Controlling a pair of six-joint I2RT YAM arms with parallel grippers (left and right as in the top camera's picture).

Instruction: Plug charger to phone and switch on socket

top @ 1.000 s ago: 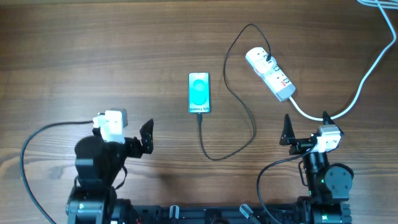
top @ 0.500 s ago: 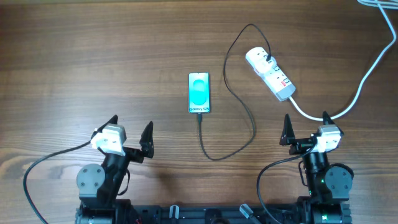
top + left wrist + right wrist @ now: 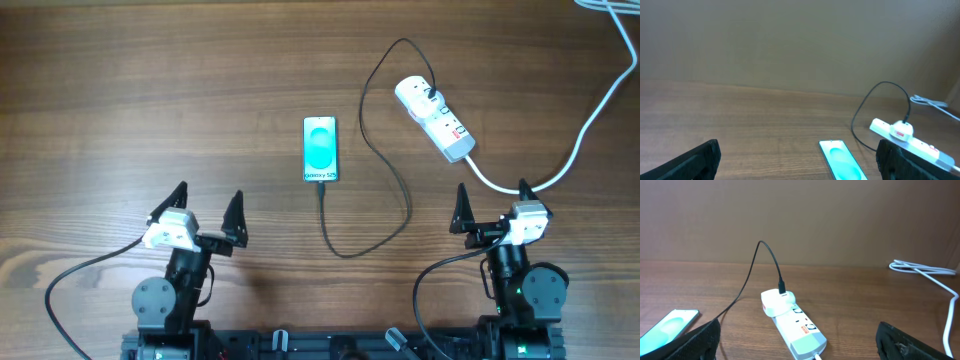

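Observation:
The phone lies flat mid-table with its teal screen lit; it also shows low in the left wrist view, phone. The charger, a thin black cable, runs from a white adapter on the socket, loops round, and ends at the phone's bottom edge. I cannot tell if its tip is seated. My left gripper is open and empty, near and left of the phone. My right gripper is open and empty, just short of the socket.
A thick white cord leaves the socket's near end, passes close to my right gripper and runs off at the far right corner. The wooden table is bare on its left half. A plain wall stands behind.
My left gripper has turned, so both its fingers now point away from me. The right arm, phone, cable and socket have not moved.

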